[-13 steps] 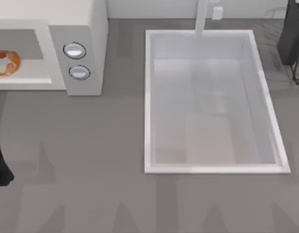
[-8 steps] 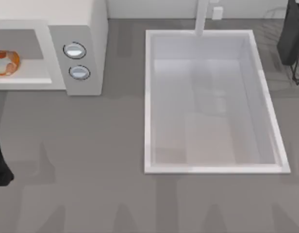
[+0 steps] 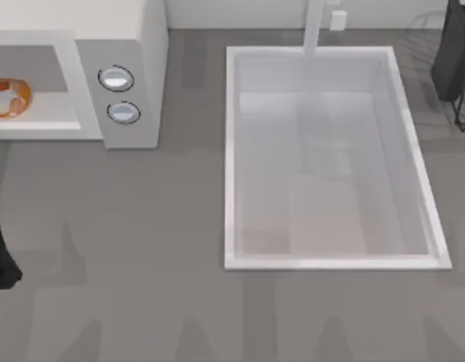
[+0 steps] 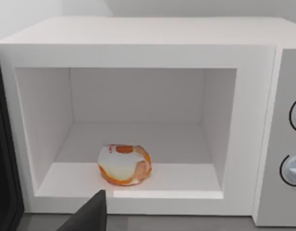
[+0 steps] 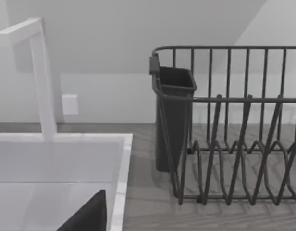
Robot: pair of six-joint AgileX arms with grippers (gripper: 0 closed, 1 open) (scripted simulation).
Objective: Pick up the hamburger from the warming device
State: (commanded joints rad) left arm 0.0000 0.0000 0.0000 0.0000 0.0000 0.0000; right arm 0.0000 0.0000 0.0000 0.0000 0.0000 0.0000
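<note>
One hamburger [image 4: 124, 164] inside warming device [image 4: 138, 53]

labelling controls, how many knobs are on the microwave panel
2, stacked on the panel right of the microwave cavity: the upper knob nearer the back wall, the lower knob nearer the front. None looks hidden.

Left arm [image 3: 0, 256]: matte black, angular bulk. Tool [image 4: 88, 216]: 1 dark grey tapered finger tip (plain, unmarked).

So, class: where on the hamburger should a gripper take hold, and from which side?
Probably across the hamburger's rounded sides, coming in level through the microwave's open front. The cavity roof blocks a grasp from above, and it sits near the front edge of the floor.
</note>
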